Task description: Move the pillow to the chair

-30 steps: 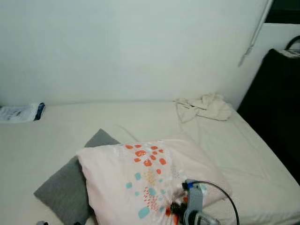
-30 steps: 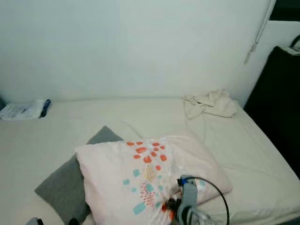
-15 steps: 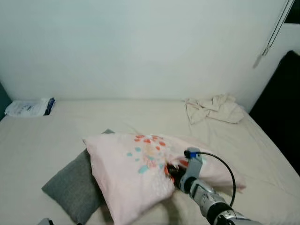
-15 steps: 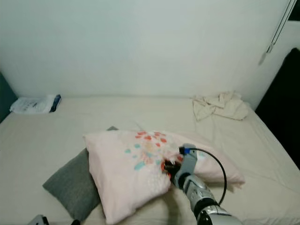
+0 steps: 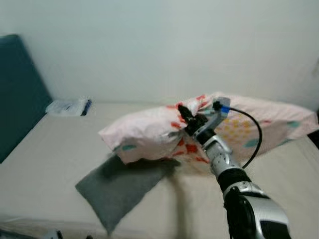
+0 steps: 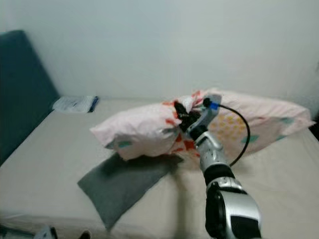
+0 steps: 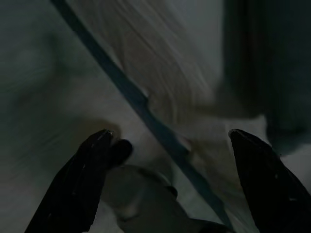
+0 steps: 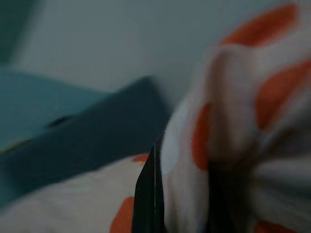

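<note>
- While the right gripper [image 5: 185, 115] pinches a bunched fold of the pink pillow [image 5: 149, 134] between its black fingers, the left eye view has that pillow lifted off the bed [image 5: 45, 159], hanging above the sheet with its long side stretching toward the robot's right.
- Below the raised pillow, in the same view, a grey pillow [image 5: 117, 186] lies flat on the bed, and its near corner reaches toward the mattress edge.
- A black cable [image 5: 251, 134] loops from the wrist of the silver right arm [image 5: 234, 184], which reaches up from the lower right.
- At the far left a dark teal headboard [image 5: 17, 94] stands against the white wall [image 5: 149, 45], and a small white packet [image 5: 67, 106] rests on the bed near it.
- From the right eye view the scene is the same: orange and teal patches dot the pillow's cover, and the fabric gathers tightly where the gripper clamps it.
- In the left wrist view, dim and blurred, the left gripper [image 7: 170, 141] has its two black fingers [image 7: 77, 179] spread wide apart with nothing between them; pale surfaces and a dark diagonal stripe lie beyond.
- Close up in the right wrist view, crumpled white cloth with orange spots presses against one black finger [image 8: 150, 194], with teal shapes blurred behind.
</note>
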Motion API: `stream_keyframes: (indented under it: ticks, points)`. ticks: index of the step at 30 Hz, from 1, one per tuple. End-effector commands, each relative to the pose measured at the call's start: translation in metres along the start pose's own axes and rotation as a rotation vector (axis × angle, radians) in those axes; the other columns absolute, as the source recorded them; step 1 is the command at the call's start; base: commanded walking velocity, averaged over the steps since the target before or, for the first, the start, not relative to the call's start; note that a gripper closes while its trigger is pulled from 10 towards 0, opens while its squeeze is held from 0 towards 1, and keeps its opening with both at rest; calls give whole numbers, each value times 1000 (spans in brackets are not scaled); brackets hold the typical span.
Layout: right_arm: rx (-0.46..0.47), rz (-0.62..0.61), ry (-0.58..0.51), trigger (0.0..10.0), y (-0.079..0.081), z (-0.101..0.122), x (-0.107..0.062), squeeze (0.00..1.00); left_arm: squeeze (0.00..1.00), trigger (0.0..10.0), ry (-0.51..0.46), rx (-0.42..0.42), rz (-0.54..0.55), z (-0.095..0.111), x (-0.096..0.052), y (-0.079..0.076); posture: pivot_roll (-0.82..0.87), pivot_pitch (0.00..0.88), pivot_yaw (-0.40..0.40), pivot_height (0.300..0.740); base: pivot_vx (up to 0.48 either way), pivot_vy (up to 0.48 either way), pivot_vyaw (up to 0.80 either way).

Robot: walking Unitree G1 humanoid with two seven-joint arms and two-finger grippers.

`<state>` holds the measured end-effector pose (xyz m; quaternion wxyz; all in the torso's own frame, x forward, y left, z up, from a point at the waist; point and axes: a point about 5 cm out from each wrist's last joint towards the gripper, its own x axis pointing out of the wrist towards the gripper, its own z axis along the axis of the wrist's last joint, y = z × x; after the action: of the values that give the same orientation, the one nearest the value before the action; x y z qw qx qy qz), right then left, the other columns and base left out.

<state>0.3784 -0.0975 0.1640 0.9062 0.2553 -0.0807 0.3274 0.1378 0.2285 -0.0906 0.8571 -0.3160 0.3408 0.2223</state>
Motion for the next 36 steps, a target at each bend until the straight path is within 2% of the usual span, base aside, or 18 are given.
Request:
stream_keyframes:
  ticks: [1, 2, 4, 5, 6, 9, 14, 17, 22, 28, 30, 36]
  points:
    - [-57, 109, -21, 10000, 14, 8, 10, 0, 0, 10000, -15, -7, -16, 3, 3, -7, -59, 14, -47, 740, 0, 0, 744]
    - [-69, 145, 8, 10000, 21, -1, 11, 0, 0, 10000, -24, -12, -20, 4, 3, -8, -57, 16, -48, 740, 0, 0, 744]
    - [-71, 160, 19, 10000, 25, -6, 11, 0, 0, 10000, -27, -13, -22, 5, 4, -10, -56, 16, -48, 740, 0, 0, 747]
    - [-49, 186, 24, 10000, 32, -12, 13, 0, 0, 10000, -33, -15, -31, 6, 5, -13, -54, 19, -49, 740, 0, 0, 744]
    - [-49, 186, 24, 10000, 32, -12, 13, 0, 0, 10000, -33, -15, -31, 6, 5, -13, -54, 19, -49, 740, 0, 0, 744]
    - [-35, 257, 13, 10000, 46, -15, 17, 0, 0, 10000, -29, -3, -38, 7, 6, -16, -54, 22, -48, 740, 0, 0, 738]
    - [-24, 349, -44, 10000, 67, -5, 26, 0, 0, 10000, -12, 16, -38, 4, 6, -15, -56, 27, -37, 740, 0, 0, 738]
    - [-18, 374, -62, 10000, 73, -2, 28, 0, 0, 10000, -3, 22, -39, 2, 5, -15, -56, 27, -38, 740, 0, 0, 738]
    - [-3, 439, -45, 10000, 89, -11, 29, 0, 0, 10000, 21, 53, -58, -4, 5, -19, -48, 28, -42, 740, 0, 0, 738]
    - [-17, 443, 21, 10000, 97, -29, 26, 0, 0, 10000, 38, 70, -70, -9, 5, -23, -44, 28, -45, 740, 0, 0, 733]
    - [-17, 445, 79, 10000, 101, -42, 22, 0, 0, 10000, 58, 91, -75, -14, 4, -25, -46, 27, -45, 740, 0, 0, 731]
    - [-37, 417, 196, 10000, 97, -68, 10, 0, 0, 10000, 84, 113, -66, -18, 3, -23, -44, 28, -48, 740, 0, 0, 731]
